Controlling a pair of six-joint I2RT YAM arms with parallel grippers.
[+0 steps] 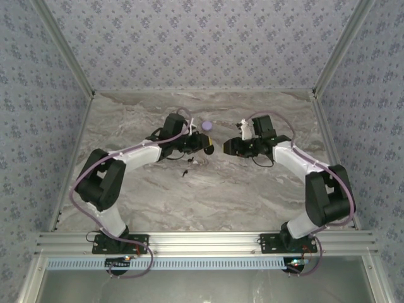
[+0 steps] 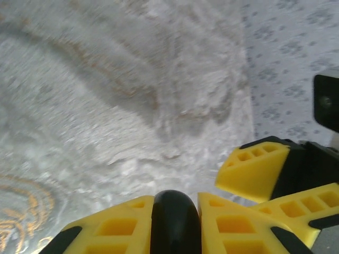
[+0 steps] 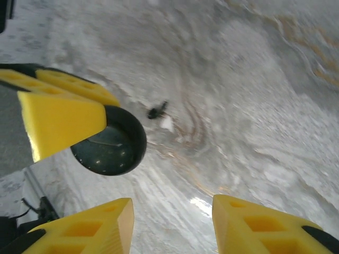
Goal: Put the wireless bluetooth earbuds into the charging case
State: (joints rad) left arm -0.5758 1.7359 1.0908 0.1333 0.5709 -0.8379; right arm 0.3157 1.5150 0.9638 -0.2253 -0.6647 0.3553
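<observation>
While my left gripper (image 2: 175, 199) clamps the charging case (image 2: 175, 228) edge-on between its yellow pads, apparently clear of the marble table (image 1: 252, 189), I judge it a light, stiff, glossy puck. It looks slick enough to squirt free, so a hold across the widest part suits it. My right gripper (image 3: 172, 205) stands open and empty just beside the case. One earbud (image 3: 157, 110) lies on the table beyond, tiny and light, and is best pinched across the bud rather than the stem. The pads cover the case's sides, and I cannot tell whether its lid is up — the round face toward my right wrist camera may be the lid.
</observation>
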